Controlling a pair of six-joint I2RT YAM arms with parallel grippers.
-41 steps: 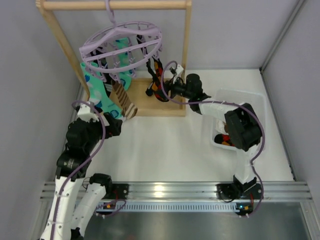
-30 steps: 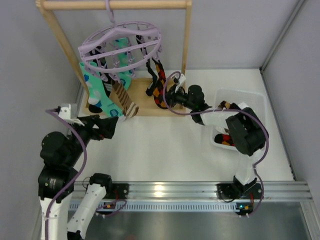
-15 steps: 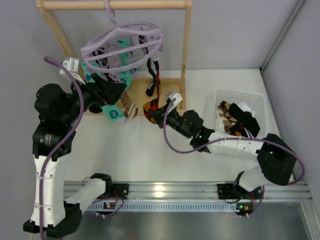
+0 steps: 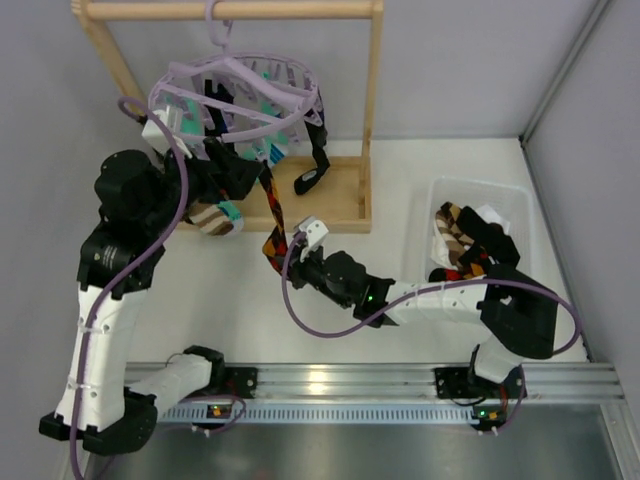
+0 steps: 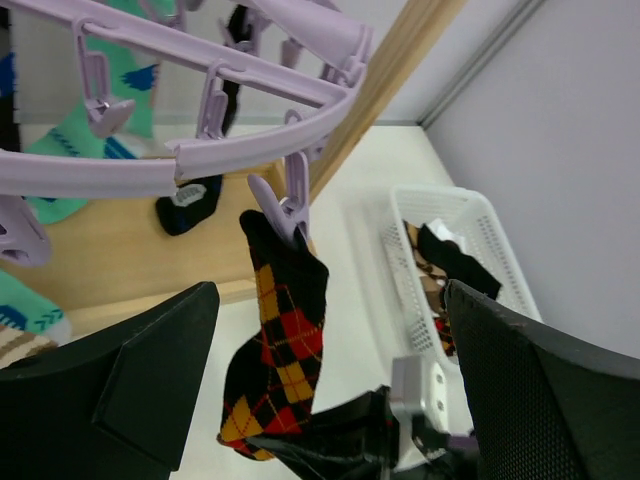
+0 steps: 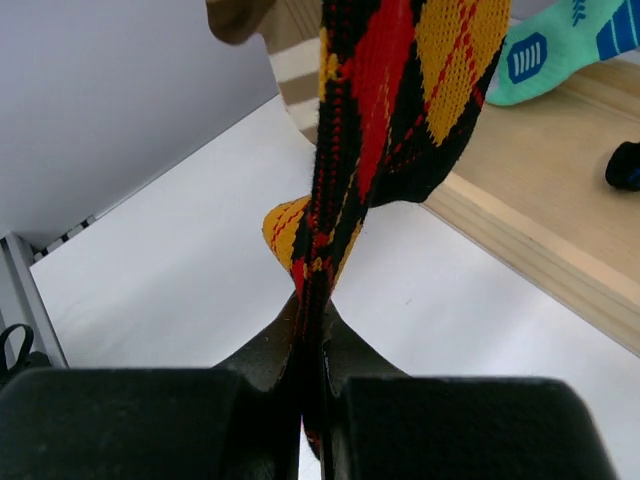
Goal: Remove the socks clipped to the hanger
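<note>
"Right claw (image 6: 312, 385) (image 4: 281, 258): what has it got?"

"Its jaws are pinched tight on the low end of the black sock with red and orange argyle diamonds (image 6: 400, 90) (image 4: 272, 212), near the table's middle."

"And the sock's top?"

"It is gripped by one small lilac peg (image 5: 290, 205) on the pale lilac plastic ring hanger (image 4: 240, 75) (image 5: 150, 172), which hangs from the light wooden rack (image 4: 372, 90) at the far left. The sock runs taut and slanting from peg to claw."

"Left claw (image 5: 330, 300) (image 4: 235, 175)?"

"It is spread wide, holding nothing, raised just beside the hanger and facing that peg."

"Other socks?"

"A teal sock (image 5: 60, 150) is clipped on the hanger; more lie in the white plastic basket (image 4: 470, 183), right."
</note>
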